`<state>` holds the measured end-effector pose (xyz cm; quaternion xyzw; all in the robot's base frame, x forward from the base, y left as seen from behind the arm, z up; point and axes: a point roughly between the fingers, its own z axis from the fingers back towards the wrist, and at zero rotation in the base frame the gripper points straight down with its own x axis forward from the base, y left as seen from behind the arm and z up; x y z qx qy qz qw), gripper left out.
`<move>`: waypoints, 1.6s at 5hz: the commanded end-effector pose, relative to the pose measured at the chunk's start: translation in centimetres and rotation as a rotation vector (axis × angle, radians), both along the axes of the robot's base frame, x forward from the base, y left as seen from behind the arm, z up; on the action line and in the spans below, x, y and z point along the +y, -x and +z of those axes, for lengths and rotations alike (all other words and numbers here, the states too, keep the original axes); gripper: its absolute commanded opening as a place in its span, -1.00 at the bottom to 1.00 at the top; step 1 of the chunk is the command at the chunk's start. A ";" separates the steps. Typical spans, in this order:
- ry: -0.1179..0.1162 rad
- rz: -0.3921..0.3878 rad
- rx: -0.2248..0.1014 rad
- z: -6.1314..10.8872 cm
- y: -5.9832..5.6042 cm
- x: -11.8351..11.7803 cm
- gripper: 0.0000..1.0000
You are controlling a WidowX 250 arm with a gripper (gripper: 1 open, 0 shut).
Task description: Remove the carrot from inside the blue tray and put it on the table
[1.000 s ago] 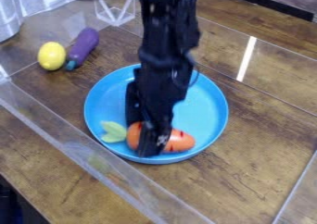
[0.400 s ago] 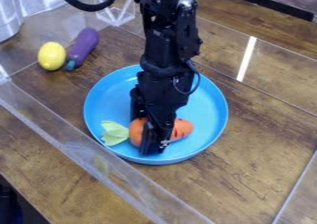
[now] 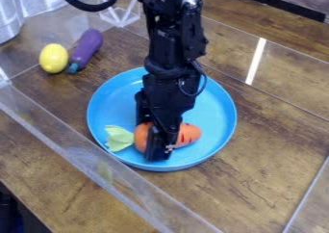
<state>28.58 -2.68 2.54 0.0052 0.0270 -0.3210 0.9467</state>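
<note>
The orange carrot (image 3: pixel 186 135) lies in the near part of the blue tray (image 3: pixel 218 102), its pale green leafy top (image 3: pixel 118 138) pointing left toward the rim. My black gripper (image 3: pixel 156 141) comes straight down on the carrot's middle and is shut on it, with orange showing on both sides of the fingers. The carrot still rests low inside the tray. The dark wooden table (image 3: pixel 276 174) surrounds the tray.
A yellow lemon (image 3: pixel 53 58) and a purple eggplant (image 3: pixel 85 48) lie on the table at the far left. A transparent sheet edge crosses the table in front of the tray. A grey object stands at the far left corner.
The gripper closed on the carrot a second ago. The carrot shifted slightly left and up in the tray; nothing has moved in the last half second.
</note>
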 end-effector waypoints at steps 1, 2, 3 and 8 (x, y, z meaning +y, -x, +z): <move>0.013 0.002 -0.028 0.5 -0.5 0.4 -1.00; 0.021 -0.002 -0.031 0.5 -0.6 0.5 -1.00; 0.031 -0.006 -0.034 0.5 -0.6 0.6 -1.00; 0.084 -0.028 -0.053 0.7 -1.2 0.9 -1.00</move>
